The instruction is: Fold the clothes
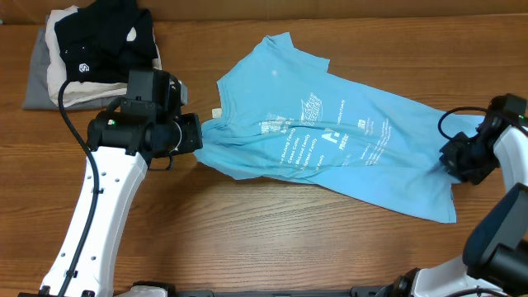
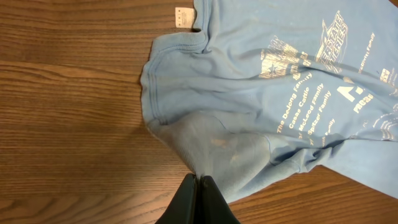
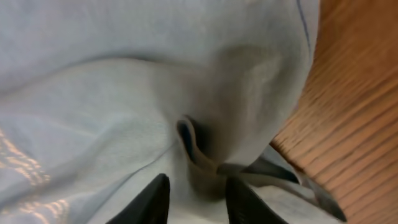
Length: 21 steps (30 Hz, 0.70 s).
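Observation:
The clothes (image 1: 330,132), a light blue T-shirt with white lettering, lie spread slantwise across the wooden table, with the white neck tag (image 1: 217,113) at the left. At the shirt's left edge my left gripper (image 1: 196,134) is shut on a pinch of the fabric. The left wrist view shows the closed fingertips (image 2: 198,178) biting the blue cloth (image 2: 261,93) below the collar, near the tag (image 2: 181,17). My right gripper (image 1: 452,158) is over the shirt's right end. In its wrist view the gripper (image 3: 196,186) stands open, and a raised fold of cloth (image 3: 205,155) lies between the fingers.
A pile of other garments sits at the back left: a black one with a white logo (image 1: 107,37) on top of a beige one (image 1: 62,82) and a grey one (image 1: 35,78). Bare wood (image 1: 272,231) lies in front of the shirt.

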Motion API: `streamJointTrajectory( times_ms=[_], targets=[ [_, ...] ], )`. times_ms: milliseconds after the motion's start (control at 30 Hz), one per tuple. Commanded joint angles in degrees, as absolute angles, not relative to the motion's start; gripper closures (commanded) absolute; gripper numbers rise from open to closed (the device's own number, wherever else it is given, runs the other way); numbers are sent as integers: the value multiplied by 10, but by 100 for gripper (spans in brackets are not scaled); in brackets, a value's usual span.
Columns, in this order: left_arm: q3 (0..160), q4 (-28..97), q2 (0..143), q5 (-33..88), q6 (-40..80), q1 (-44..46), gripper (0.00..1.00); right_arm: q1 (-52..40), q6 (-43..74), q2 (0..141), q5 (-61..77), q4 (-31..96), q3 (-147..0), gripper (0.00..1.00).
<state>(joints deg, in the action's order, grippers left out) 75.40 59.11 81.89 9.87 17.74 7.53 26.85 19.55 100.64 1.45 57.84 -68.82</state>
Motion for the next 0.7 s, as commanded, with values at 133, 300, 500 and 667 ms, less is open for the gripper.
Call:
streamJointTrajectory(
  times_ms=[133,300,500,667],
  targets=[
    [759,589,821,99,163,79,96,267,193,1025,-10,570,-686,78],
    [759,589,821,99,163,79,96,267,193,1025,-10,571,-686,96],
    [759,589,821,100,163,79,96,267,205,1024,-11,597,-702,96],
    [769,600,815,121,163,80,96,267,235,1001,-10,648,-725,96]
  ],
)
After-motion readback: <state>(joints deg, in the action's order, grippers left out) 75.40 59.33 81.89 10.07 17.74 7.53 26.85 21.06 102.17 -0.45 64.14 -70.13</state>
